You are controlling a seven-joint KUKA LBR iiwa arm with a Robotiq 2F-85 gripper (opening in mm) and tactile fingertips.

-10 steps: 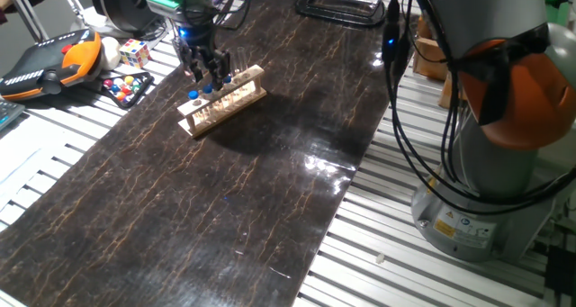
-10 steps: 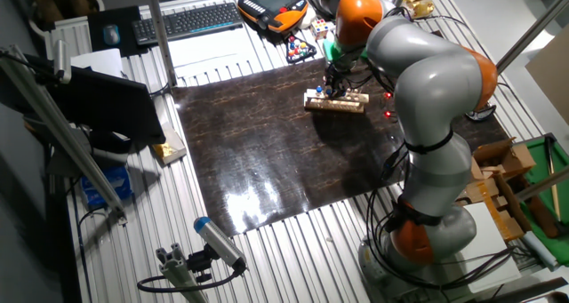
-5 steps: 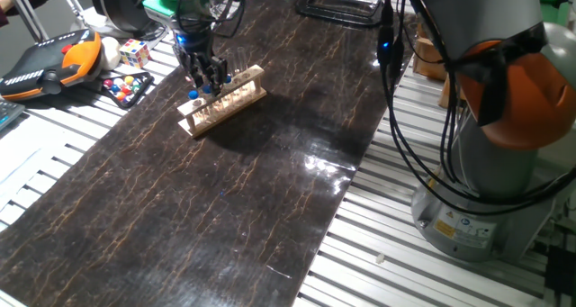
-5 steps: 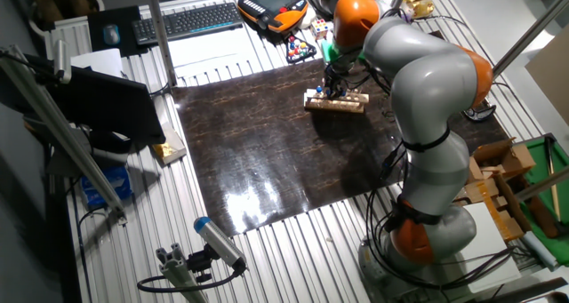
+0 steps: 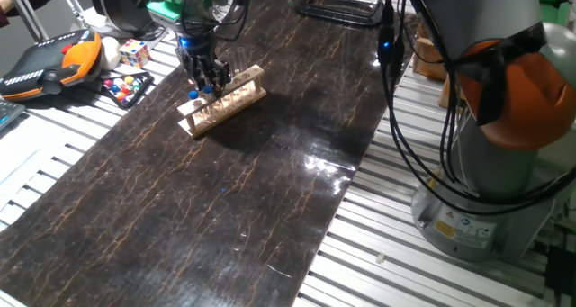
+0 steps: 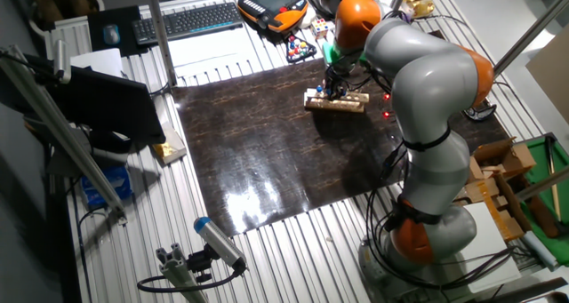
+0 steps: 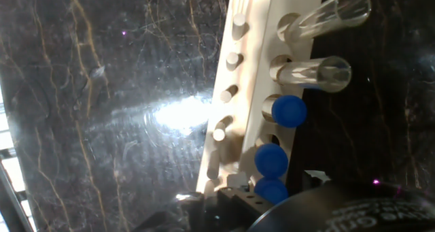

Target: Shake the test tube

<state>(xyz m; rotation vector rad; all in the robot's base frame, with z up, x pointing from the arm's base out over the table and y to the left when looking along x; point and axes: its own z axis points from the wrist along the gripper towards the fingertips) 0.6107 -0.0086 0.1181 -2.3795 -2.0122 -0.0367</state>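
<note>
- On the slatted metal bench at the far left of one fixed view lie an orange-and-black teach pendant (image 5: 49,59), a multicoloured puzzle cube (image 5: 134,51) and a small tray of coloured balls (image 5: 125,86).
- The dark mat (image 5: 225,181) is glossy with a thin brown marble-like veining and a bright glare patch; it covers the middle of the bench.
- A pale wooden rack (image 5: 222,100) stands on the mat, a long block with a row of round holes on top and short pegs on its lower rail.
- In the hand view the rack holds two tall uncapped clear tubes (image 7: 319,72) and three short tubes with round blue caps, all in neighbouring holes.
- The test tube (image 7: 272,190) at the near end of the blue-capped row sits in its hole, directly under the hand.
- The gripper (image 5: 205,76), black-fingered, is down at the capped end of the rack; compared with a second ago it sits lower and closer over the caps.
- Its fingers are still apart, closing but not yet clamped on the tube.
- At the right rises the arm's (image 6: 427,90) smooth grey body with orange joints, black cables hanging beside it.
</note>
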